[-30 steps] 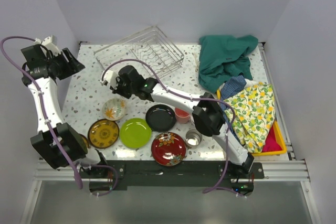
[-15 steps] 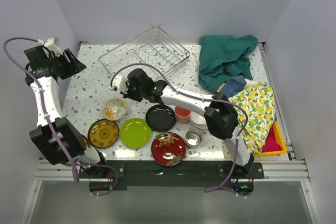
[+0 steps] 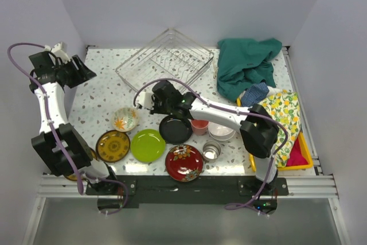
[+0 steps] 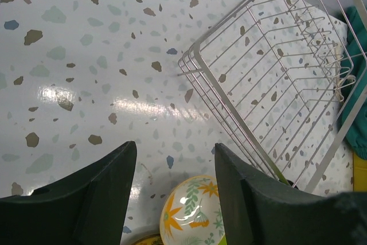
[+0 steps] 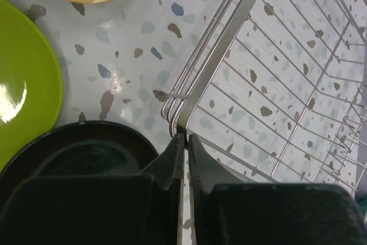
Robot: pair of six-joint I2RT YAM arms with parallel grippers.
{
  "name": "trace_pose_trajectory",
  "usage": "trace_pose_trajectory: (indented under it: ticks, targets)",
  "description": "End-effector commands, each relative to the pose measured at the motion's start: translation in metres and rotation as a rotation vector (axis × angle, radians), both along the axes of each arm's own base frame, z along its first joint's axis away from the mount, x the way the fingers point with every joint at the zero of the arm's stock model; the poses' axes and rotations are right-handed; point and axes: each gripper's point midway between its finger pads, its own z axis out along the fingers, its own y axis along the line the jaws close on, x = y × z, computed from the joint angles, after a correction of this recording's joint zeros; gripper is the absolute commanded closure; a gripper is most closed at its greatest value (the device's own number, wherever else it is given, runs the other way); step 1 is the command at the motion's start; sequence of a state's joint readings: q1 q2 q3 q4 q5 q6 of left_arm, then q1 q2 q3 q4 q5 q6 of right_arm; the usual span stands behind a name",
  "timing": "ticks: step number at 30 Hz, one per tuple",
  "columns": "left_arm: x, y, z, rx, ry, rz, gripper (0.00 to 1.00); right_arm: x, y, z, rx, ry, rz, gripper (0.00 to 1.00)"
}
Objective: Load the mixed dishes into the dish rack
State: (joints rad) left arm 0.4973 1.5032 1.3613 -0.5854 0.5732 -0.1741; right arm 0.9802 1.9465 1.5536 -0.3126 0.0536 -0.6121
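The silver wire dish rack (image 3: 166,55) stands at the back middle of the table. My right gripper (image 3: 151,99) is shut on its near corner wire, as the right wrist view shows (image 5: 187,139) with the rack (image 5: 275,55) beyond. In front lie a floral bowl (image 3: 125,119), brown-gold plate (image 3: 113,145), lime-green plate (image 3: 148,144), black plate (image 3: 175,128), red floral plate (image 3: 184,162), salmon cup (image 3: 199,125), steel cup (image 3: 211,151) and white bowl (image 3: 221,132). My left gripper (image 3: 80,72) is open and empty at the far left, above the table (image 4: 175,187).
A green cloth (image 3: 246,64) lies at the back right, a blue cloth (image 3: 255,93) under it. A yellow-patterned cloth (image 3: 278,116) covers a yellow tray (image 3: 302,153) at the right edge. Walls close in on three sides.
My right gripper has pulled the rack's near corner to the right and nearer, and the rack has turned and slid right. The white bowl now shows. The left arm barely moved.
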Motion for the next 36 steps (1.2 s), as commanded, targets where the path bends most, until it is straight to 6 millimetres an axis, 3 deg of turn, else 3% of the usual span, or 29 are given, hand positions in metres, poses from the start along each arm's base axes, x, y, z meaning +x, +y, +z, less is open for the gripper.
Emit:
trace_pose_trajectory:
  ticks: [1, 5, 7, 9, 12, 15, 18, 19, 20, 22, 26, 33, 35, 36]
  targets:
    - [0.007, -0.002, 0.013, -0.019, -0.035, -0.022, 0.39, 0.009, -0.062, -0.025, -0.235, -0.035, -0.036, 1.0]
    - [0.011, -0.002, 0.012, -0.03, -0.027, -0.025, 0.38, 0.011, -0.072, -0.024, -0.253, -0.011, -0.045, 1.0]
    - [0.012, -0.005, 0.011, -0.034, -0.017, -0.036, 0.37, 0.009, -0.072, -0.018, -0.253, 0.001, -0.044, 0.9]
    - [0.015, -0.009, 0.016, -0.039, -0.023, -0.06, 0.32, 0.007, -0.059, 0.005, -0.185, 0.013, -0.029, 0.71]
    - [0.016, -0.024, 0.027, -0.072, -0.06, -0.129, 0.28, -0.001, -0.038, 0.035, -0.077, 0.06, 0.011, 0.61]
    - [0.018, -0.03, 0.032, -0.065, -0.08, -0.154, 0.27, -0.006, -0.02, 0.052, 0.003, 0.118, 0.024, 0.54]
    - [0.02, -0.031, 0.029, -0.065, -0.078, -0.145, 0.27, -0.002, -0.005, 0.047, 0.022, 0.166, 0.012, 0.52]
    - [0.02, -0.032, 0.028, -0.071, -0.076, -0.145, 0.27, 0.001, 0.001, 0.055, 0.042, 0.176, -0.004, 0.51]
    - [0.02, -0.032, 0.027, -0.072, -0.075, -0.14, 0.27, 0.004, 0.005, 0.036, 0.014, 0.208, -0.014, 0.51]
    - [0.02, -0.032, 0.027, -0.081, -0.075, -0.134, 0.27, 0.006, 0.014, 0.038, 0.027, 0.234, -0.023, 0.51]
    - [0.019, -0.033, 0.029, -0.072, -0.081, -0.132, 0.27, 0.012, 0.028, 0.025, 0.04, 0.269, -0.033, 0.51]
    - [0.012, -0.034, 0.029, -0.052, -0.074, -0.131, 0.27, 0.025, 0.04, 0.009, 0.041, 0.291, -0.085, 0.52]
    - [0.01, -0.035, 0.027, -0.052, -0.07, -0.13, 0.27, 0.026, 0.042, 0.01, 0.043, 0.285, -0.091, 0.54]
    - [0.009, -0.035, 0.028, -0.049, -0.071, -0.13, 0.27, 0.027, 0.042, 0.009, 0.041, 0.281, -0.098, 0.6]
